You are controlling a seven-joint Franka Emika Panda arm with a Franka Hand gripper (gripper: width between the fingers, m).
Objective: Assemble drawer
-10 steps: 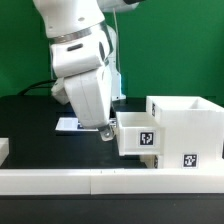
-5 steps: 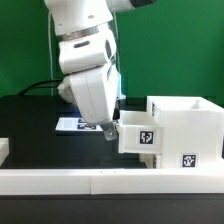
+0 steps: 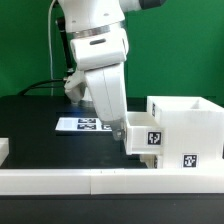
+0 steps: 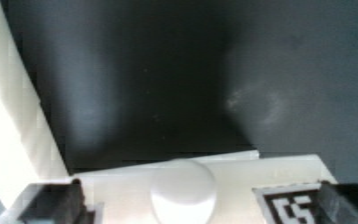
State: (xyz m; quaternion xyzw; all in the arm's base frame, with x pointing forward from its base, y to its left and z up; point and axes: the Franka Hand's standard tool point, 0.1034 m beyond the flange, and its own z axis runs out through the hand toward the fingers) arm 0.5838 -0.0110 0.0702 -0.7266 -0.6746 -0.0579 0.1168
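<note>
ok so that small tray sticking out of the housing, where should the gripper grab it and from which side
Judging by its pose, take the small tray by its protruding front end, coming from above. That end still juts out of the housing toward the exterior view's left, so its two side walls are free there, while the rest sits inside. The gripper hangs open just in front of that end, so the jaws could likely straddle the walls.
</note>
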